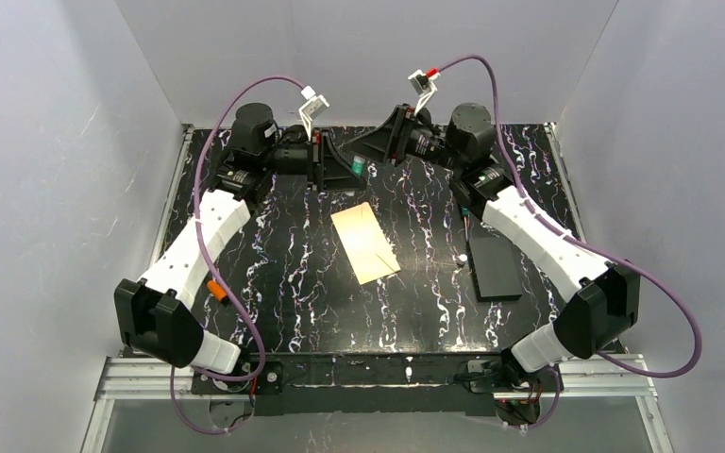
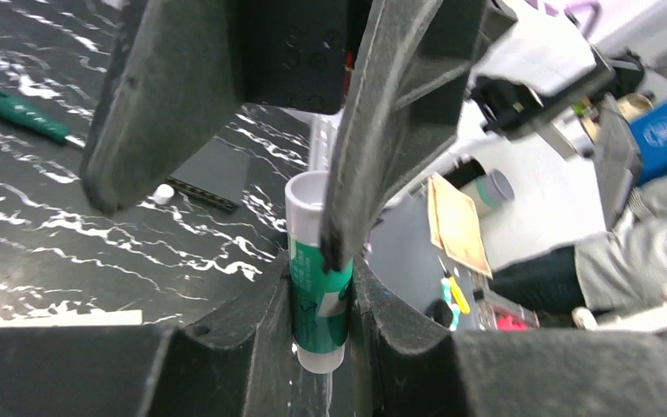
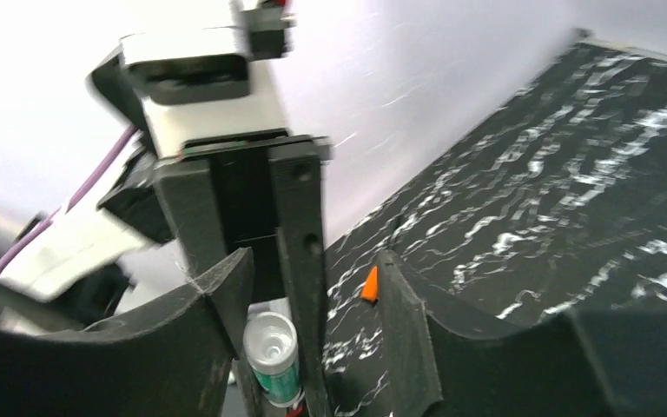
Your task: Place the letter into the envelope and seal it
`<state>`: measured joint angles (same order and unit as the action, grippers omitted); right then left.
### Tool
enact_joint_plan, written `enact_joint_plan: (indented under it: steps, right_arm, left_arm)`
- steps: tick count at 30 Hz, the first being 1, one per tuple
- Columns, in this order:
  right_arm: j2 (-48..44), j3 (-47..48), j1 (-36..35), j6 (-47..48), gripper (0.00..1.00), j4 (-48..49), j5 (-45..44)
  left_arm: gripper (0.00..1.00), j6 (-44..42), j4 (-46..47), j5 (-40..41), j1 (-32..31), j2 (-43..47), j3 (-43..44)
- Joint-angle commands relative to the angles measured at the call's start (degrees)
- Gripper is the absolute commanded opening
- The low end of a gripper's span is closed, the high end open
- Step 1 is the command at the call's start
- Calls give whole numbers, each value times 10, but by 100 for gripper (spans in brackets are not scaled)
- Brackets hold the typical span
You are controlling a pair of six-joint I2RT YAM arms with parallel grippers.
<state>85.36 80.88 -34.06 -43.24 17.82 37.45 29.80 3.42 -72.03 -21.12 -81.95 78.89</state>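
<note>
Both arms reach to the far edge of the counter (image 1: pixel 274 274), claws nose to nose just in front of the back wall (image 1: pixel 359 57). Little room behind them.

The left claw (image 2: pixel 320 276) is clamped on a green-and-white glue stick (image 2: pixel 306 204). The tube is level between its fingers, with the uncapped end toward the back wall.

The right claw (image 3: pixel 313 265) has its jaws spread wide and is gripping nothing. One of its fingers (image 2: pixel 356 174) crosses right in front of the uncapped end of the tube. I can't tell whether it touches or is just beside.

The envelope (image 1: pixel 365 243) lies flat mid-counter. It is pale tan and turned at a slant, with a thin crease line across it. All four edges are free, nothing is on it, and bare counter runs all round. It is well apart from both claws, on their near side. I can't make out the letter as a separate sheet in the top view, and the wrist views don't show it.

On the right side a flat black slab (image 1: pixel 494 267) lies alongside the right arm. A small white cap (image 1: pixel 460 258) sits between the slab and the envelope, near the slab's edge and apart from the envelope. A green-handled screwdriver (image 2: pixel 22 113) lies on the counter farther back on that side.

The left half of the counter is open but for an orange thing beside the left arm. Side walls close in the counter on both sides.
</note>
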Motion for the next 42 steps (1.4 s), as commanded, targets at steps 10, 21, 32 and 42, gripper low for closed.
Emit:
enact_joint_plan:
  steps: [10,21,32,42]
  right_arm:
    - [-46,-48,-12,-28,67,-67,-227]
    - [-23,-34,-12,-47,53,-47,-175]
    - [-10,-16,-12,1,2,-73,-145]
    - [21,5,-2,13,1,-68,-56]
  left_arm:
    - [0,28,0,158,-2,14,-11]
    - [0,61,1,176,-2,6,-10]
    - [30,92,-6,154,5,-2,-7]
    - [26,154,6,119,27,-19,-12]
